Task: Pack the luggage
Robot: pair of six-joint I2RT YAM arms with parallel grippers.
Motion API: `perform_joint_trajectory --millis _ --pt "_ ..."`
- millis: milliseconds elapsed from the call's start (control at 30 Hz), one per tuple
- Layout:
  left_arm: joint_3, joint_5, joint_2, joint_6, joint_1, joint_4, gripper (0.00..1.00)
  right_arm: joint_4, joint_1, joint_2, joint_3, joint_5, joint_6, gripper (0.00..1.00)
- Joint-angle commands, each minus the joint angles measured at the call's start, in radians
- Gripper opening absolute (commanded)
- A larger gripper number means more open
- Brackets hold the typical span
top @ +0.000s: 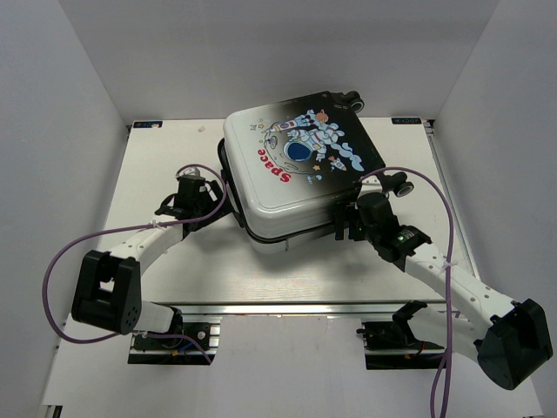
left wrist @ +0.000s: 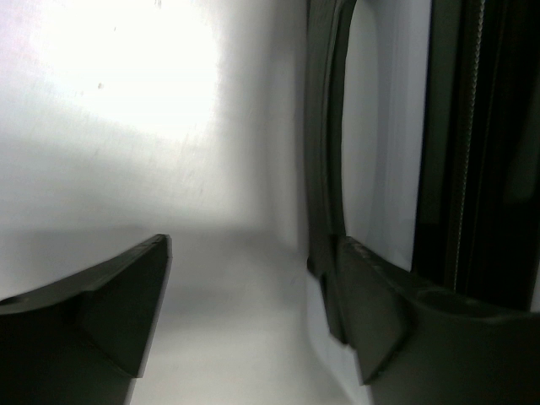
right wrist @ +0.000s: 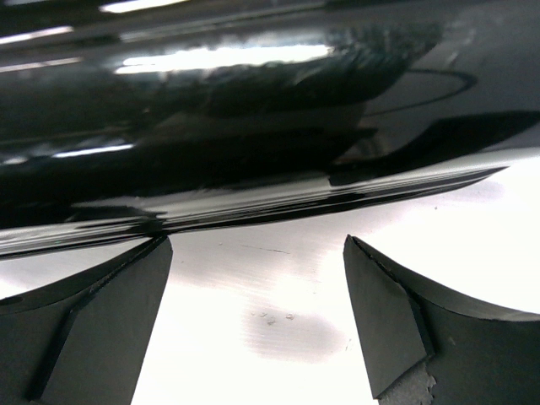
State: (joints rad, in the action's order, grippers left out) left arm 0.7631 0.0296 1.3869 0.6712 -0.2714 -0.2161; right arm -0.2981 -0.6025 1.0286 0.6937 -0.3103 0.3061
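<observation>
The luggage (top: 296, 170) lies flat and closed at the middle back of the table, astronaut print and red "Space" word facing up, black wheels (top: 401, 185) on its right side. My left gripper (top: 216, 188) sits at its left edge, open; in the left wrist view the suitcase's dark rim (left wrist: 325, 152) runs just beside the right finger (left wrist: 380, 312), and nothing lies in the gap of the left gripper (left wrist: 253, 295). My right gripper (top: 346, 223) is at the near right edge, open. Its wrist view shows the right gripper (right wrist: 257, 312) over bare table, the glossy black shell (right wrist: 253, 93) just ahead.
The white table (top: 165, 157) is boxed in by white walls on the left, back and right. Purple cables (top: 61, 252) loop off both arms. An aluminium rail (top: 287, 306) runs along the near edge between the arm bases.
</observation>
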Motion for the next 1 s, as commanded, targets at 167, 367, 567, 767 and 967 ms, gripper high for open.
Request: perform_joint_trajectory --millis 167,367,567,767,967 --pt "0.028 -0.046 -0.126 -0.016 -0.012 -0.253 0.98 0.102 -0.006 -0.042 0.026 0.045 0.041 0.88" --pt "0.085 0.064 -0.029 0.033 -0.003 -0.236 0.98 0.105 -0.006 -0.044 0.029 0.048 0.030 0.89" --pt "0.171 0.073 0.015 0.047 -0.003 -0.224 0.98 0.103 -0.006 -0.047 0.030 0.039 0.022 0.89" --pt "0.179 0.093 -0.106 0.054 -0.003 -0.267 0.98 0.103 -0.005 -0.073 0.018 0.002 0.008 0.89" --pt "0.145 0.118 -0.014 0.062 -0.003 -0.209 0.98 0.094 -0.006 -0.084 0.006 -0.009 0.013 0.89"
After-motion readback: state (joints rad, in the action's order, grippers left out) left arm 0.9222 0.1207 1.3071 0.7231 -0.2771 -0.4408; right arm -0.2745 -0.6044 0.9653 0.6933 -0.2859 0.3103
